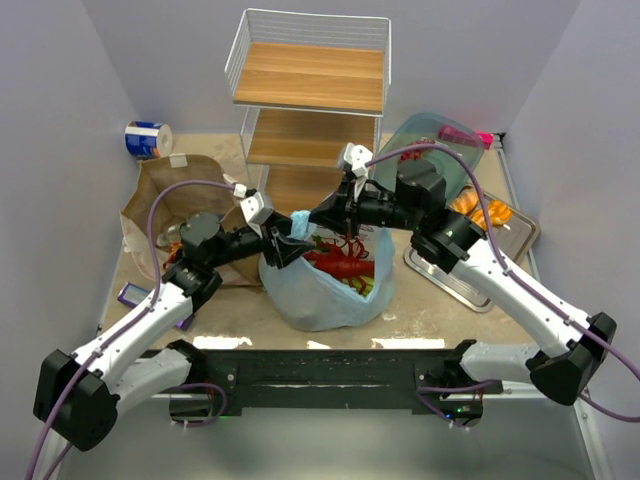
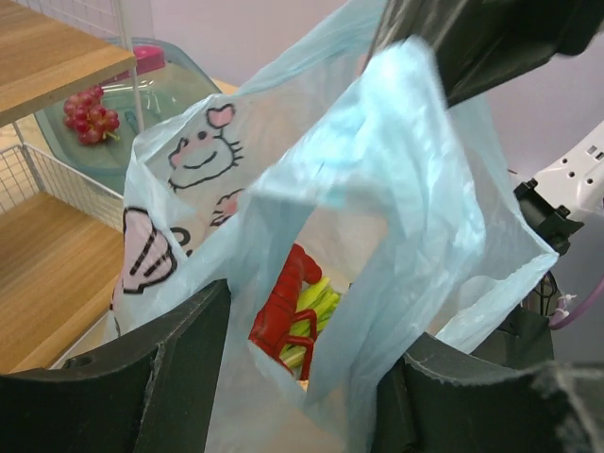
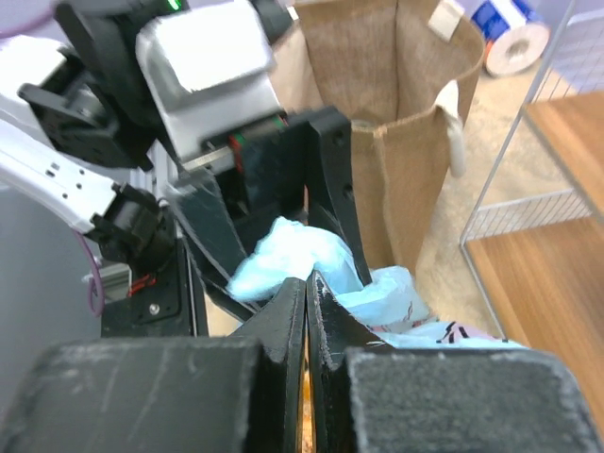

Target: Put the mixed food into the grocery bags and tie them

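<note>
The light-blue plastic bag (image 1: 320, 290) stands at the table's middle, with the red lobster (image 1: 345, 265) and the green leek (image 2: 316, 307) inside. My right gripper (image 1: 315, 218) is shut on a bunched handle of the bag (image 3: 293, 253) and holds it up. My left gripper (image 1: 283, 250) is open, its fingers (image 2: 151, 377) wide apart on either side of the same handle. The brown paper bag (image 1: 170, 195) stands open at the left. Orange-brown breads (image 1: 480, 208) lie on a metal tray (image 1: 450, 275) at the right. A pink bottle lies at the back right.
A wire shelf with wooden boards (image 1: 310, 90) stands at the back. A teal see-through dish (image 1: 430, 140) holds red grapes (image 2: 90, 113). A blue-and-white roll (image 1: 148, 138) lies at the back left. A purple wrapped bar (image 1: 135, 295) lies near the left arm.
</note>
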### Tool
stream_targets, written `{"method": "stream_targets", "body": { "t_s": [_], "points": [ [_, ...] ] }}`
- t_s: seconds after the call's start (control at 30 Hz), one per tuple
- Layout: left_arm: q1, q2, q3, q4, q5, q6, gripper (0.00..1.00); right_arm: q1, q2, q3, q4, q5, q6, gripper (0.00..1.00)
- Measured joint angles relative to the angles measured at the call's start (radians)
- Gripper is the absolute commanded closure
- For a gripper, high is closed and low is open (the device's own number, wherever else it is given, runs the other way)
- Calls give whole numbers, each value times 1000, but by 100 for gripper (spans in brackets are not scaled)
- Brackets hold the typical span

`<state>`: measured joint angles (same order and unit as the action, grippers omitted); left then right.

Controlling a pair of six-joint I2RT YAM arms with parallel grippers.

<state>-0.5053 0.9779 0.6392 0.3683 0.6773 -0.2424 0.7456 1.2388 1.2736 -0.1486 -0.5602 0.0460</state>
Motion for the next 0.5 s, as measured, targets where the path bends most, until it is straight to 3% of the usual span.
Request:
{"method": "stream_targets", "body": {
  "t_s": [0.23, 0.37, 0.5],
  "points": [
    [0, 22, 0, -3, -9, 2, 38, 0, -37, 1, 63, -5, 37, 100],
    [0, -2, 0, -17, -3, 27, 22, 0, -40, -4, 87, -5, 48, 100],
    [0, -65, 19, -66, 49, 73, 16, 0, -41, -6, 103, -6, 51, 100]
  ]
}}
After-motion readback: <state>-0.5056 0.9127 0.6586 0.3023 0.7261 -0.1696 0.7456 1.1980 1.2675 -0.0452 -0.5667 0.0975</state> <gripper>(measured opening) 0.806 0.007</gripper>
